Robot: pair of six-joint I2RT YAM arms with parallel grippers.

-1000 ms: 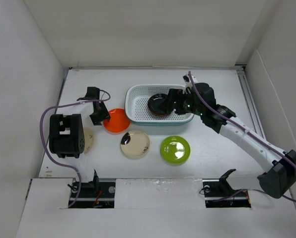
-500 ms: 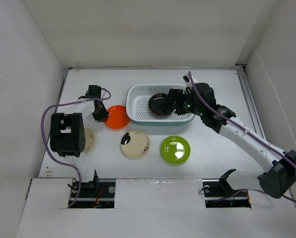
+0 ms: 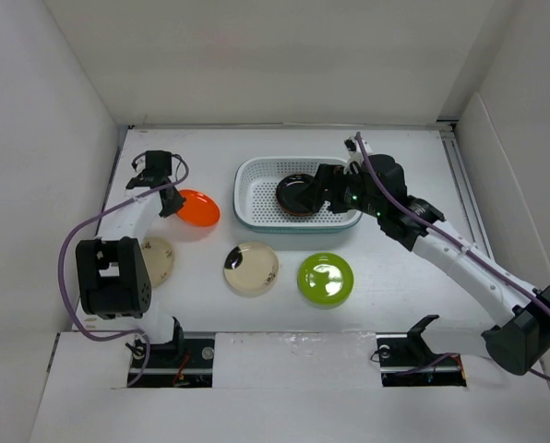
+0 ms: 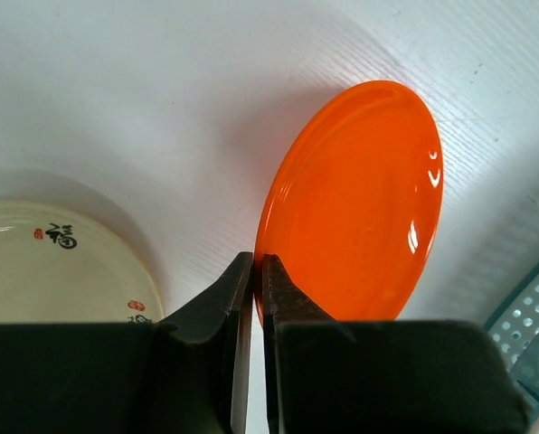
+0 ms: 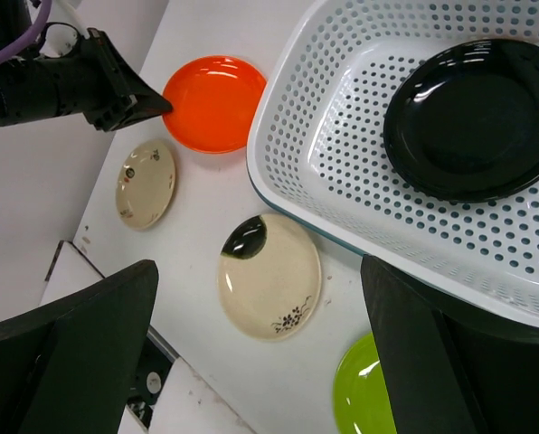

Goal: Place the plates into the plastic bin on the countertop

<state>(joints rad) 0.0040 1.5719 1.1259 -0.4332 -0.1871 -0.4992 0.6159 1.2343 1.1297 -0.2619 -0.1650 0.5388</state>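
Note:
My left gripper (image 3: 171, 202) is shut on the rim of an orange plate (image 3: 197, 208), holding it tilted left of the white plastic bin (image 3: 257, 170); in the left wrist view the plate (image 4: 360, 208) stands on edge between my fingers (image 4: 274, 294). My right gripper (image 3: 323, 189) is open and empty over the bin, above a black plate (image 3: 296, 194) lying inside; the right wrist view shows that plate (image 5: 473, 117). On the countertop lie a tan plate (image 3: 250, 269), a lime green plate (image 3: 326, 279) and a second tan plate (image 3: 160, 261).
White walls enclose the countertop (image 3: 395, 268) on three sides. The left arm's black base (image 3: 113, 277) stands by the near-left tan plate, with a purple cable looping around it. The right arm stretches diagonally across the right half.
My left gripper has lifted the orange plate and carried it left and back, away from the bin. The left arm's base link swung nearer. The right gripper stays over the bin.

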